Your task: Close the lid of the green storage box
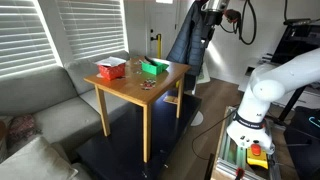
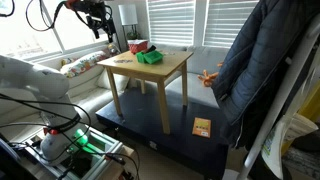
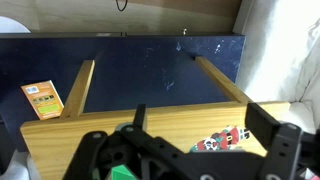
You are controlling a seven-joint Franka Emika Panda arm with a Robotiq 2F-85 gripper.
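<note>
**Fingers high over the table, green storage box open**

The fingers (image 3: 266, 126) are spread wide and empty, as the wrist view shows. In an exterior view the green storage box (image 1: 154, 68) sits on the table (image 1: 130, 88) near the red box (image 1: 110, 68), and its lid (image 1: 157, 44) seems to be folded back well past upright. Pushing the lid off-centre could slide the light box instead of closing it.

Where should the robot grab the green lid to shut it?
Hold the lid by its free edge, away from where it joins the green storage box, coming from above with the open gripper: it's thin and flat. Its tilt is unclear here.
</note>
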